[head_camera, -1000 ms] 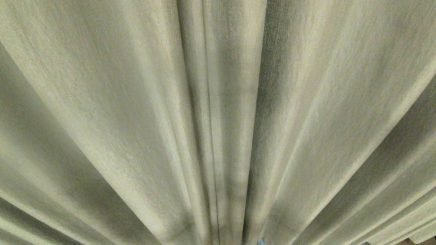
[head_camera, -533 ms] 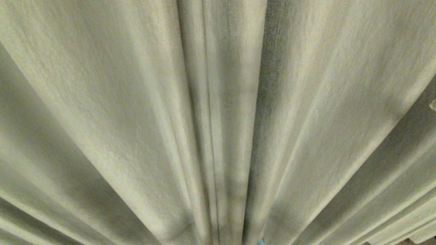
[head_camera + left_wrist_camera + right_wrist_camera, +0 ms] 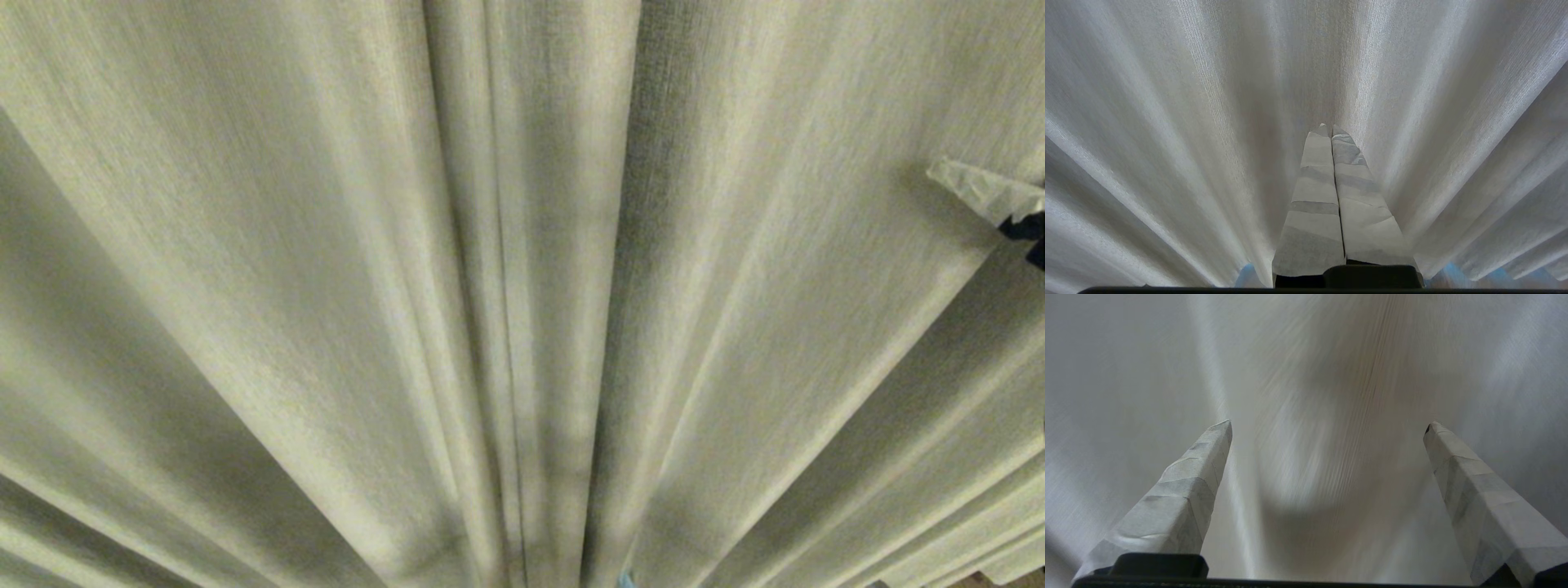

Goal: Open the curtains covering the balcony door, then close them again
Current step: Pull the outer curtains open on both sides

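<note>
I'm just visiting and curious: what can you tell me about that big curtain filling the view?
The curtain is a thick, opaque beige-grey woven fabric hanging in long vertical pleats, drawn shut so nothing behind it shows. Two panel edges meet at a seam near the middle of the head view. The right gripper faces it with fingers spread wide, gripping no cloth; one taped fingertip shows at the head view's right edge. The left gripper points at the folds, shut and empty.

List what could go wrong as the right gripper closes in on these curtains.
1. The right gripper is wide open facing smooth fabric of the curtains, not a fold edge; closing there may pinch nothing or slip off.
2. In the head view it sits at the far right edge, away from the central seam, so pulling there may only bunch one panel.
</note>
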